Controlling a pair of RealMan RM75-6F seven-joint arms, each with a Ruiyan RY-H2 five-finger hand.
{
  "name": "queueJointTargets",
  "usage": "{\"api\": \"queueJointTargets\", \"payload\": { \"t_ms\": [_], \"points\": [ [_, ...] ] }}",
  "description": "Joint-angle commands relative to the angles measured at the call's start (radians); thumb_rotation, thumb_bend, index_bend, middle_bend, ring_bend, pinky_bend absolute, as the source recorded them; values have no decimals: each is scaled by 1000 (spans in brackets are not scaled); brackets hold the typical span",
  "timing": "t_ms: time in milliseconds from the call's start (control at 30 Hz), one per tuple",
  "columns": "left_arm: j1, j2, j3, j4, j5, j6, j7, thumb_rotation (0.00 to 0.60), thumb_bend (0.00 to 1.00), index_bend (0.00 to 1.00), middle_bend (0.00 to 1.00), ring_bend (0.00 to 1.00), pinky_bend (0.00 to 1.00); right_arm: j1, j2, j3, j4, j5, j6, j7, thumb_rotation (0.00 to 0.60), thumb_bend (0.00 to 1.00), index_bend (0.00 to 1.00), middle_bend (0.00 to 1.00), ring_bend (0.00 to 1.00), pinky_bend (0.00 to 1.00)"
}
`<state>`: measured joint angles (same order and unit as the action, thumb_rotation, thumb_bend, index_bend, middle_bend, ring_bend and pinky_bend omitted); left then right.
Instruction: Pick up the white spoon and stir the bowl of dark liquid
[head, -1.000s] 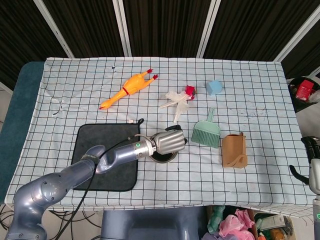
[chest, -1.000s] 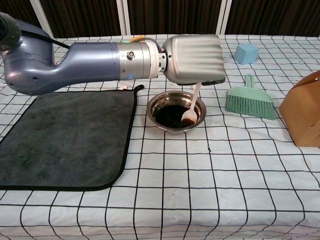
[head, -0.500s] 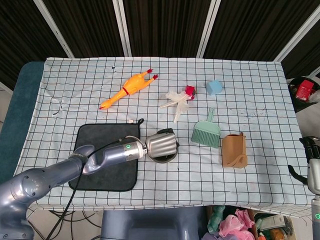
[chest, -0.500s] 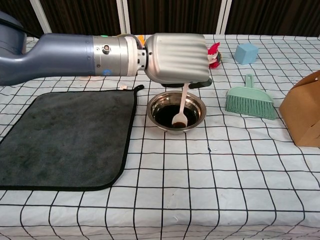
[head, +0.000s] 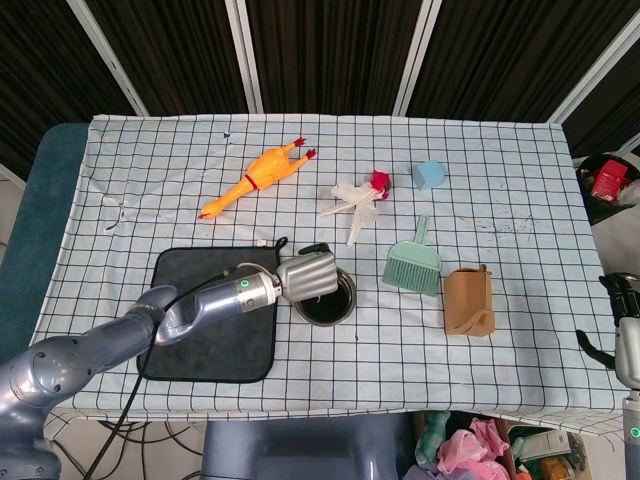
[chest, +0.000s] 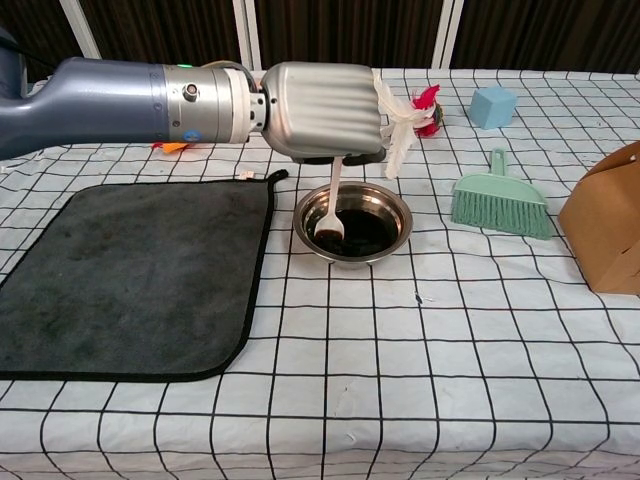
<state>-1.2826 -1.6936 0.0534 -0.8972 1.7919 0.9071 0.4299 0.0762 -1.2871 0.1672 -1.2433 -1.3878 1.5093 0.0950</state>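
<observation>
A steel bowl (chest: 397, 238) of dark liquid (chest: 368, 231) stands just right of the black mat; in the head view the bowl (head: 340, 310) is partly covered by my hand. My left hand (chest: 322, 110) (head: 308, 276) hovers over the bowl's left side and grips the white spoon (chest: 332, 205) by its handle. The spoon hangs down with its tip in the liquid at the bowl's left edge. My right hand (head: 626, 335) shows only at the far right edge of the head view, off the table; its fingers are too cut off to read.
A black mat (chest: 130, 270) lies left of the bowl. A green dustpan brush (chest: 498, 203) and a brown paper bag (chest: 607, 215) sit to the right. Behind are a rubber chicken (head: 255, 177), a white-and-red toy (head: 358, 195) and a blue cube (head: 429, 175).
My left hand has swept leftward across the bowl, carrying the spoon tip from the right side of the liquid to the left side.
</observation>
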Motion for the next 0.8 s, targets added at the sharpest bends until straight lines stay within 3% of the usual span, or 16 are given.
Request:
{"api": "queueJointTargets", "payload": {
  "t_ms": [33,467,800],
  "points": [
    [-9,-22,-12,32,-8,-16,2,600,447,649,919,855,838,0,0,0,1,1,-1,1,600,186,148,109,192,294],
    [-49,-129,-53,151,-26,-41,-2,600,453,650,922,855,838,-3,0,7,3,6,5,12,600,187,148,109,192,294],
    [-63,-140,-60,126,-21,-17,-26,600,479,653,926,855,838,-4,0,10,0,9,7,16,600,187,148,108,192,295]
  ]
}}
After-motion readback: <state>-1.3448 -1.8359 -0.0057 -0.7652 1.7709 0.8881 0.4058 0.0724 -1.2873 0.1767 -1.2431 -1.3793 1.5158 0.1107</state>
